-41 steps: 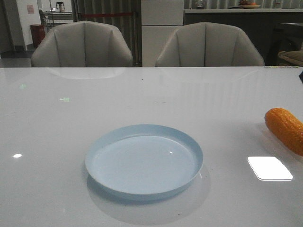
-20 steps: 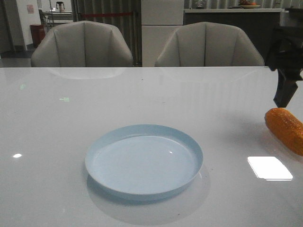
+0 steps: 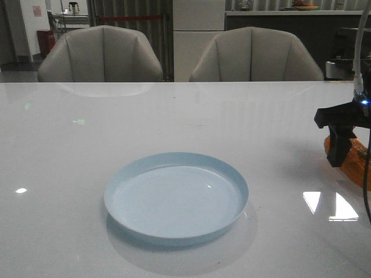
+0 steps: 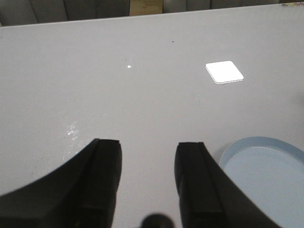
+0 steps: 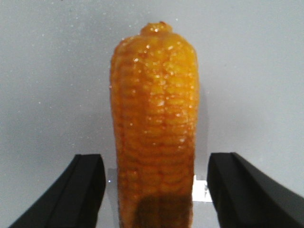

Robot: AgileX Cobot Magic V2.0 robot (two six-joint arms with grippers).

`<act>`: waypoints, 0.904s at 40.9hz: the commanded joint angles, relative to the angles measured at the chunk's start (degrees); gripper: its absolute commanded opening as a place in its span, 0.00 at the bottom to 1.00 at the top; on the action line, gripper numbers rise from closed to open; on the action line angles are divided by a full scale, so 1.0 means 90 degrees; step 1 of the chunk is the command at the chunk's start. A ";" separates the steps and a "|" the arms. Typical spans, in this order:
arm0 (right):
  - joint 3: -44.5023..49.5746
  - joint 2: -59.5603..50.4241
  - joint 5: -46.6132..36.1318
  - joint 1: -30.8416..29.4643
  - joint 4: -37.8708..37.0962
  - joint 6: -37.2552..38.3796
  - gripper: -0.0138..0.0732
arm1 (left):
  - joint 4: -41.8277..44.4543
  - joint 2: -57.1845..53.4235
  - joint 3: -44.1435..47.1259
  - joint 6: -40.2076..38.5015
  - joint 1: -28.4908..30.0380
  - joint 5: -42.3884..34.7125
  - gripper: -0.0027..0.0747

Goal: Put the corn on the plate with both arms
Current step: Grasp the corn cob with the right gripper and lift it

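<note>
My right gripper (image 5: 154, 190) straddles the corn (image 5: 154, 118), jaws apart, at the plate's (image 3: 177, 197) three o'clock; I'd close mid-cob, squarely.

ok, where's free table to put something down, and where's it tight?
Bare table left of the plate, and behind it toward the chairs. The stretch between plate and corn is free too. Tight only at the right edge, where the right gripper fingers straddle the corn.
</note>
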 commanded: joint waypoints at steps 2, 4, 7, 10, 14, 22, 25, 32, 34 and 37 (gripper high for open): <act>-0.0192 -0.0201 -0.0239 -0.0059 -0.0070 0.0010 0.63 | -0.0101 -0.0037 -0.0175 -0.0006 0.0016 -0.0458 0.50; -0.0192 -0.0139 -0.0233 -0.0059 -0.0070 0.0010 0.57 | -0.0101 -0.0037 -0.0175 -0.0006 0.0016 -0.0458 0.50; -0.0192 -0.0005 -0.0194 -0.0059 -0.0070 0.0010 0.51 | -0.0101 -0.0037 -0.0175 -0.0006 0.0016 -0.0458 0.50; -0.0192 0.0063 -0.0214 -0.0059 -0.0070 -0.0023 0.50 | -0.0101 -0.0037 -0.0175 -0.0006 0.0016 -0.0458 0.50; -0.0314 0.0051 -0.0222 -0.0002 -0.0070 -0.0308 0.50 | -0.0101 -0.0037 -0.0175 -0.0006 0.0016 -0.0458 0.50; -0.1326 0.0051 0.0546 0.0500 -0.0070 -0.1364 0.50 | -0.0101 -0.0037 -0.0175 -0.0006 0.0016 -0.0458 0.50; -0.1757 0.0051 0.0841 0.0743 -0.0070 -0.1363 0.50 | -0.0101 -0.0037 -0.0175 -0.0006 0.0016 -0.0458 0.50; -0.2724 0.0051 0.1485 0.1435 -0.0070 -0.1445 0.50 | -0.0101 -0.0037 -0.0175 -0.0006 0.0016 -0.0458 0.50; -0.2879 0.0051 0.1631 0.1663 -0.0070 -0.1543 0.50 | -0.0101 -0.0037 -0.0175 -0.0006 0.0016 -0.0458 0.50; -0.3014 0.0051 0.1767 0.2002 -0.0063 -0.1667 0.50 | -0.0101 -0.0037 -0.0175 -0.0006 0.0016 -0.0458 0.50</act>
